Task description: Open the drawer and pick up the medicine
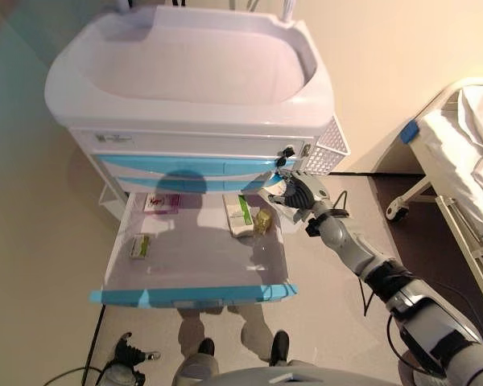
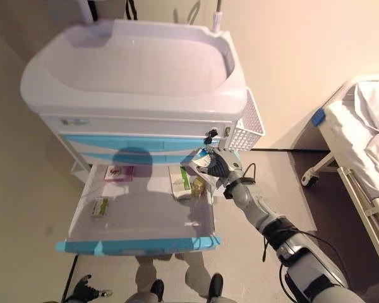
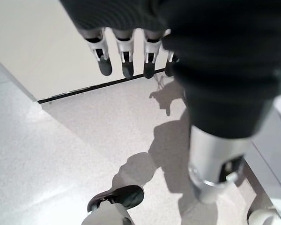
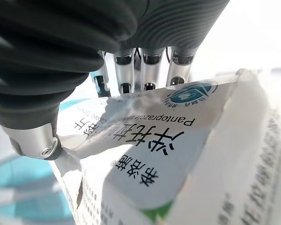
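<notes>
White crumpled medicine box pinched in right robot hand, above open blue-fronted white drawer; left robot hand open, fingers straight.

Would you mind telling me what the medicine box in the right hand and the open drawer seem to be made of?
The medicine box, held in the right hand, looks like thin matte printed cardboard: its flap edges are torn and creased. The drawer looks like smooth, slightly glossy moulded plastic, pale inside with a light blue front edge; it could be coated metal, though the rounded corners suggest plastic.
</notes>
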You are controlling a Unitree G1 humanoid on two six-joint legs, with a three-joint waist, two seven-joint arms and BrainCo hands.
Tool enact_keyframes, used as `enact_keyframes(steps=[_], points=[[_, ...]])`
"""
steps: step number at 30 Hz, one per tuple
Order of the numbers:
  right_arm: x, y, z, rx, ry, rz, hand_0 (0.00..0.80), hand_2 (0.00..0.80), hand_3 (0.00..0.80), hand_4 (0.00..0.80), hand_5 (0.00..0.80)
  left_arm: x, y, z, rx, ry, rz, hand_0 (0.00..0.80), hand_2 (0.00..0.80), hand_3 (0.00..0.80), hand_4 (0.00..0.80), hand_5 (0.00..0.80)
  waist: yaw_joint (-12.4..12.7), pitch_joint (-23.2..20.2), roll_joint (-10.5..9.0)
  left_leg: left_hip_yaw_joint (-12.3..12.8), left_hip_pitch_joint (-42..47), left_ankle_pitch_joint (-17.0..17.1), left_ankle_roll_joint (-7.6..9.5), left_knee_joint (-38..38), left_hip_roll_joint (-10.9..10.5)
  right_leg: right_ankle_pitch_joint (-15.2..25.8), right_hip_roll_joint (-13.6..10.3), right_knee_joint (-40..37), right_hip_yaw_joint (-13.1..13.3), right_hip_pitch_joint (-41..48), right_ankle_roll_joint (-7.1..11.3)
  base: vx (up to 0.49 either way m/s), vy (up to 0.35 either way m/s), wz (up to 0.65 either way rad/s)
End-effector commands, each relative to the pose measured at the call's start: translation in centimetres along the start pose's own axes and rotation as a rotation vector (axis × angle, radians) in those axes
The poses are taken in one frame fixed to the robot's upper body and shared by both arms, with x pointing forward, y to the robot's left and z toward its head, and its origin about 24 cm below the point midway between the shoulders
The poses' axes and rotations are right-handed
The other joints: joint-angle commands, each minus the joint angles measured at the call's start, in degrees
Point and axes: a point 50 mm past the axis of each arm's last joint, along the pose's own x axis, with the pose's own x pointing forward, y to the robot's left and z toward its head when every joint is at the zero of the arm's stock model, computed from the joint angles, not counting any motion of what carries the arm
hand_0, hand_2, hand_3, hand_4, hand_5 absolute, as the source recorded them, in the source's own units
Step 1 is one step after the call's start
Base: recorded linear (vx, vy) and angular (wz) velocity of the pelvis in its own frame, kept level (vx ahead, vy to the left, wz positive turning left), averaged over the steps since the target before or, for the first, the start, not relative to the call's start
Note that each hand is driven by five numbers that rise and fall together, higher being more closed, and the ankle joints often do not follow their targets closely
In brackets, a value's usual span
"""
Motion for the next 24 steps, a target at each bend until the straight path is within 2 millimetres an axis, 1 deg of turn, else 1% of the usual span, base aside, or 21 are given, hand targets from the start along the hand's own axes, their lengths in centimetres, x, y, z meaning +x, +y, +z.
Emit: enact_keyframes(steps=[1, 2, 7, 11, 13, 19, 21, 22, 23, 24], points=[[0.3, -3.6, 0.9, 0.053, -0.079, -0.132, 0.800, 0.800, 0.800, 0.800, 0.800, 0.2, 0.3, -0.6, 0.053, 0.045, 0.004, 0.000, 0.000, 0.000, 0.000, 0.000, -0.03, -0.52, 0.30, -2.10, -2.07, 3.24, 1.90, -3.55, -1.31, -4.33, -0.10, 3.12, -1.60, 2.99, 4.73, 0.059, 0.001, -0.10], [0.2, -3.6, 0.9, 0.053, -0.078, -0.131, 0.800, 0.800, 0.800, 0.800, 0.800, 0.2, 0.2, -0.6, 0.055, 0.045, 0.003, 0.000, 0.000, 0.000, 0.000, 0.000, 0.06, -0.51, 0.31, -2.09, -1.97, 3.23, 1.90, -3.59, -1.30, -4.31, -0.09, 3.06, -1.59, 3.09, 4.73, 0.053, 0.007, -0.10], [-1.4, -4.5, 0.0, 0.084, -0.062, -0.185, 0.800, 0.800, 0.800, 0.800, 0.800, -0.2, -0.5, -1.5, 0.060, 0.070, -0.018, 0.000, 0.000, 0.000, 0.000, 0.000, -0.79, -2.02, 0.83, -1.47, -0.59, 2.70, 1.91, -4.02, -1.19, -4.57, -0.01, 2.55, -1.06, 4.06, 4.70, 0.037, 0.009, -0.05], [-1.9, -5.0, -0.2, 0.107, -0.053, -0.216, 0.800, 0.800, 0.800, 0.800, 0.800, -0.3, -0.6, -1.7, 0.062, 0.079, -0.022, 0.000, 0.000, 0.000, 0.000, 0.000, -1.10, -2.36, 0.98, -1.26, -0.09, 2.53, 1.93, -4.14, -1.19, -4.56, -0.02, 2.37, -0.74, 4.51, 4.65, 0.011, 0.003, -0.02], [-2.2, -5.3, -0.6, 0.124, -0.032, -0.246, 0.800, 0.800, 0.800, 0.800, 0.800, -0.4, -0.8, -1.8, 0.063, 0.084, -0.026, 0.000, 0.000, 0.000, 0.000, 0.000, -1.28, -2.56, 1.05, -1.20, 0.27, 2.30, 1.99, -4.12, -1.17, -4.56, -0.01, 2.29, -0.71, 4.75, 4.66, 0.000, 0.000, 0.00], [-2.1, -6.3, -0.9, 0.160, -0.012, -0.314, 0.800, 0.800, 0.800, 0.800, 0.800, -0.4, -0.9, -2.0, 0.069, 0.089, -0.030, 0.000, 0.000, 0.000, 0.000, 0.000, -1.34, -2.83, 1.06, -1.10, 0.48, 2.05, 2.07, -3.99, -1.19, -4.57, 0.04, 2.33, -0.54, 4.69, 4.58, 0.000, 0.000, 0.00], [-1.9, -6.8, -1.0, 0.179, -0.004, -0.352, 0.800, 0.800, 0.800, 0.800, 0.800, -0.5, -1.0, -2.1, 0.073, 0.091, -0.031, 0.000, 0.000, 0.000, 0.000, 0.000, -1.26, -2.85, 0.99, -1.14, 0.64, 1.99, 2.08, -4.02, -1.21, -4.56, 0.09, 2.27, -0.45, 4.85, 4.53, 0.016, -0.003, 0.00], [-1.7, -7.4, -1.0, 0.187, -0.001, -0.385, 0.800, 0.800, 0.800, 0.800, 0.800, -0.5, -1.0, -2.2, 0.073, 0.095, -0.032, 0.000, 0.000, 0.000, 0.000, 0.000, -1.13, -2.82, 0.83, -1.27, 0.66, 1.93, 2.09, -4.00, -1.18, -4.58, 0.12, 2.19, -0.38, 4.99, 4.49, 0.000, 0.000, 0.00], [-1.7, -7.4, -1.0, 0.187, -0.001, -0.385, 0.800, 0.800, 0.800, 0.800, 0.800, -0.5, -1.0, -2.2, 0.073, 0.095, -0.031, 0.000, 0.000, 0.000, 0.000, 0.000, -1.13, -2.79, 0.82, -1.28, 0.67, 1.92, 2.09, -3.99, -1.19, -4.58, 0.12, 2.18, -0.39, 5.01, 4.49, 0.033, -0.006, 0.00], [-1.4, -8.0, -0.9, 0.199, 0.001, -0.418, 0.800, 0.800, 0.800, 0.800, 0.800, -0.5, -0.9, -2.3, 0.077, 0.100, -0.030, 0.000, 0.000, 0.000, 0.000, 0.000, -1.04, -2.89, 0.68, -1.38, 0.75, 1.84, 2.13, -3.98, -1.12, -4.57, 0.10, 2.17, -0.47, 5.04, 4.50, 0.000, 0.000, 0.00]])
